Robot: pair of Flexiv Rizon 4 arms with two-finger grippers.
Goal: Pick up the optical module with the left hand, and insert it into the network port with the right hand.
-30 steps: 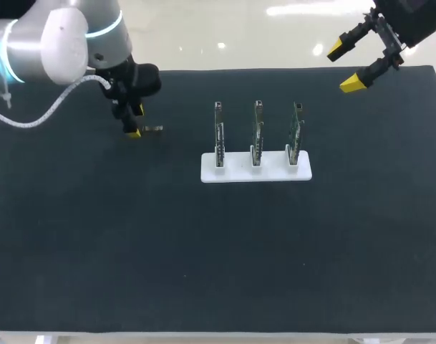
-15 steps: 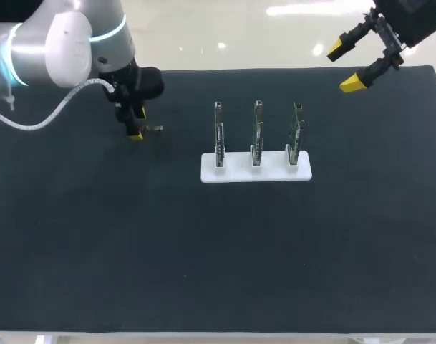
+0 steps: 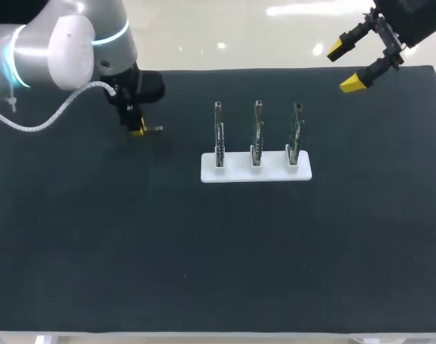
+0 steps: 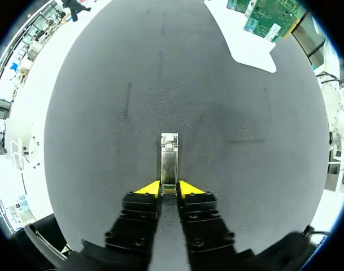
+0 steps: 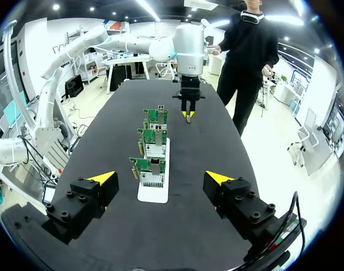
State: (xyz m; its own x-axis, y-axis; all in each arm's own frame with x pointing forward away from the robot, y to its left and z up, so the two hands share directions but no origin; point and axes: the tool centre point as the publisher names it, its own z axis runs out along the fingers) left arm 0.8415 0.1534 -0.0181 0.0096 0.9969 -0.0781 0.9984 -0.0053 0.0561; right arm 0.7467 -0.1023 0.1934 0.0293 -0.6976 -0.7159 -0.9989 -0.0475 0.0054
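Your left gripper [image 4: 169, 189] is closing on only the near end of the optical module [image 4: 169, 158], which lies on the mat [image 4: 104, 113]; lifted so, it may tilt or slip free; your right gripper [image 5: 161, 178] hangs wide apart, far from the network cards [image 5: 152, 148]

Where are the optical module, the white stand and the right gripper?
optical module [image 4: 169, 161]: left wrist view, middle of its body.
white stand [image 3: 273, 173]: head view, bare base.
right gripper [image 3: 344, 66]: head view, midway between the jaws.
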